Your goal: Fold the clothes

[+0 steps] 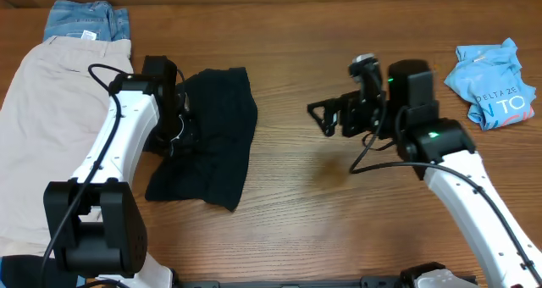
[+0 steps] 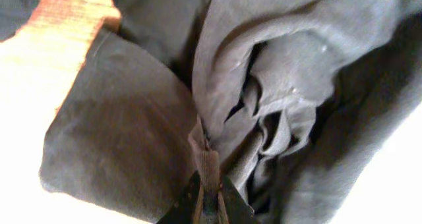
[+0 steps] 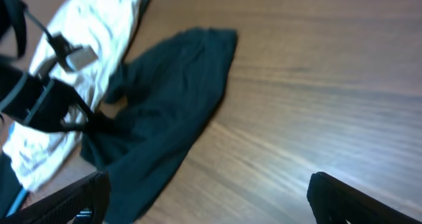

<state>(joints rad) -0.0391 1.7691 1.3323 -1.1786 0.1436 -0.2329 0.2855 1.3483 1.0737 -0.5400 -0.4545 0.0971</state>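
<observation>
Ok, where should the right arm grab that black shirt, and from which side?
Probably the black shirt's free right edge, near its upper corner, coming from the right: it lies flat, facing the open right gripper, while the left gripper pinches the bunched left side.

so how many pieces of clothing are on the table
4: blue denim top left, beige shorts along the left edge, black T-shirt left of centre, light-blue printed tee far right; others may hide underneath.

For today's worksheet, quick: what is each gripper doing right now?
Left gripper: closed, pinching a fold of the black T-shirt.
Right gripper: open, holding nothing.
</observation>
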